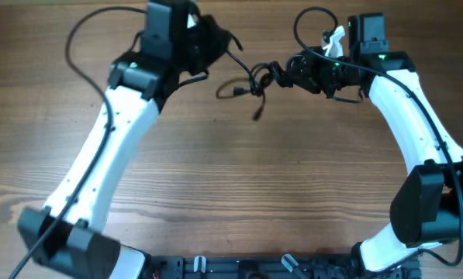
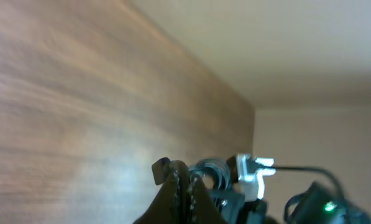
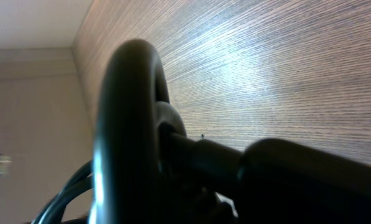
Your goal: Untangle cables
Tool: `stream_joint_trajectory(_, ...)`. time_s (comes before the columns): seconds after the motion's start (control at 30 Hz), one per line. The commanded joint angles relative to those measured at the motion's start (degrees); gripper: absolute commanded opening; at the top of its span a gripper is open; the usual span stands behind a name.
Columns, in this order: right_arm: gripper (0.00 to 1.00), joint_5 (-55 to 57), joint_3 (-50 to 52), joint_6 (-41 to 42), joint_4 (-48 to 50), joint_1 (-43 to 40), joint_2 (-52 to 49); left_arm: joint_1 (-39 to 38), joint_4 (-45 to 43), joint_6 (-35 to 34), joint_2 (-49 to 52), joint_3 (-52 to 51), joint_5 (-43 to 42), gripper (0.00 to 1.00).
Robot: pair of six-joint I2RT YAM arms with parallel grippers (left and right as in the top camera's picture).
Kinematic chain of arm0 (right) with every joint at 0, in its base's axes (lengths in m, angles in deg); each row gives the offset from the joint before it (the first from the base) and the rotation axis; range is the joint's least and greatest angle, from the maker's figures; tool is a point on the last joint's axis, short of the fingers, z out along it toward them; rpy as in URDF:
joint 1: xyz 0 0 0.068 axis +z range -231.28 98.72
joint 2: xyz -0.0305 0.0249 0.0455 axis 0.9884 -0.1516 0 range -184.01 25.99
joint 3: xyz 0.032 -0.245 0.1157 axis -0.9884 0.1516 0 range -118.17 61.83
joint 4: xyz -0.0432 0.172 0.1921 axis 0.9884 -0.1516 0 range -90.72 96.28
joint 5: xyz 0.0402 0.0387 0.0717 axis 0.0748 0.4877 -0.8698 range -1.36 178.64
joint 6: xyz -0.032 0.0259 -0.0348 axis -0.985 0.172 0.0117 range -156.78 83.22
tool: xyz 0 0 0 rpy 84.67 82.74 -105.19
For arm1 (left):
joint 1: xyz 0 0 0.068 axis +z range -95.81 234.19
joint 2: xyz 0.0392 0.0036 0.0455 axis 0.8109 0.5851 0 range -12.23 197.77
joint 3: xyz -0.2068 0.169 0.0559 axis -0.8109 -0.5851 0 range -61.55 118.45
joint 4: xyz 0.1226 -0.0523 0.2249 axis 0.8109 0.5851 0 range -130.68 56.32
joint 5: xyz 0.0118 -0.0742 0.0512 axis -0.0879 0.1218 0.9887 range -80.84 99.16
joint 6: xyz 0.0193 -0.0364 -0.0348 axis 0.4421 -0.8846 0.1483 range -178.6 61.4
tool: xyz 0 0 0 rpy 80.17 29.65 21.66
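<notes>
**Operator:** Black cables (image 1: 250, 83) hang knotted in the air (image 1: 215, 178) between my two arms. Loose loops trail toward the arm bases, and a plug (image 1: 257, 116) sits at the free end.

**Spotter:** Who has hold of them?

**Operator:** My right gripper (image 1: 287, 74) touches the cables on their right side. One cord fills its wrist view, so I cannot tell whether it is clenched. My left gripper (image 1: 219, 43) sits up and left of the cables, just beside them. Its fingers (image 2: 173, 196) look pressed together, but I can't say whether a strand is pinched between them.

**Spotter:** And the risk?

**Operator:** Pulling apart blind. If both grippers hold the same tangle, I judge it cinches tighter. If neither truly grips, the cables only slip free.
</notes>
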Motion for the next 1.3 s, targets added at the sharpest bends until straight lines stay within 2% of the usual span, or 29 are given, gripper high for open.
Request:
stream_joint_trajectory(0.0,0.05,4.5,2.3,-1.6,-1.1,-0.5,-0.6,2.3,-2.1,1.4,-4.9,1.0,8.9,0.04)
stream_joint_trajectory(0.17,0.05,9.1,2.9,-2.6,-3.6,-0.5,-0.6,7.1,-6.7,1.5,-7.9,1.0,8.9,0.04)
stream_joint_trajectory(0.27,0.05,13.4,3.1,-3.0,-6.0,-0.5,-0.6,11.0,-8.2,6.0,-11.5,1.0,8.5,0.04)
stream_joint_trajectory(0.37,0.05,13.8,3.9,-3.0,-5.8,-0.5,-0.6,12.7,-5.6,13.9,-14.2,1.0,8.4,0.04)
stream_joint_trajectory(0.43,0.05,13.8,4.2,-3.0,-5.8,-0.5,-0.7,14.1,-0.9,16.2,-15.2,1.0,14.1,0.04)
stream_joint_trajectory(0.47,0.04,13.7,4.2,-2.9,-5.7,-0.5,-0.7,15.3,4.7,16.2,-15.3,1.0,20.4,0.04)
stream_joint_trajectory(0.6,0.05,13.7,4.2,-2.8,-5.4,-0.5,-0.7,18.0,22.9,16.1,-14.1,1.0,36.1,0.04)
stream_joint_trajectory(0.7,0.05,13.5,4.2,-2.8,-5.4,-0.5,-0.7,20.2,27.2,15.7,-13.3,1.0,40.9,0.04)
stream_joint_trajectory(0.73,0.05,13.5,4.2,-3.1,-5.3,-0.5,-0.7,20.5,25.9,15.5,-13.3,1.0,38.8,0.04)
stream_joint_trajectory(0.83,0.05,11.7,4.2,-5.8,-4.0,-0.5,-0.7,19.1,23.9,20.3,-13.1,1.0,18.6,0.04)
stream_joint_trajectory(0.87,0.05,11.5,4.2,-6.0,-3.7,-0.5,-0.7,18.2,23.8,24.1,-13.0,1.0,10.6,0.09)
stream_joint_trajectory(0.93,0.05,10.9,4.2,-7.0,-3.2,-0.5,-0.7,16.2,24.4,34.7,-12.6,1.0,-2.1,0.57)
stream_joint_trajectory(0.97,0.05,10.4,4.2,-7.5,-3.0,-0.5,-0.7,15.5,24.9,38.0,-12.6,1.0,-4.9,0.96)
stream_joint_trajectory(1.0,0.05,10.3,4.2,-7.6,-2.9,-0.5,-0.7,14.4,25.7,40.0,-12.5,0.9,-5.2,1.00)
stream_joint_trajectory(1.07,0.05,7.8,4.2,-9.4,-2.1,-0.4,-0.7,13.9,26.9,40.3,-12.0,0.9,-4.7,1.00)
stream_joint_trajectory(1.13,0.05,2.8,4.2,-12.9,-0.6,0.0,-0.7,13.9,27.2,37.1,-8.8,0.9,-4.7,1.00)
stream_joint_trajectory(1.23,0.04,-2.3,4.2,-21.3,-0.2,0.2,-0.6,13.1,27.0,36.6,-1.6,0.9,-5.6,1.00)
stream_joint_trajectory(1.27,0.04,-4.0,4.1,-24.4,-0.2,0.2,-0.6,13.0,26.1,38.6,1.2,0.9,-7.1,0.98)
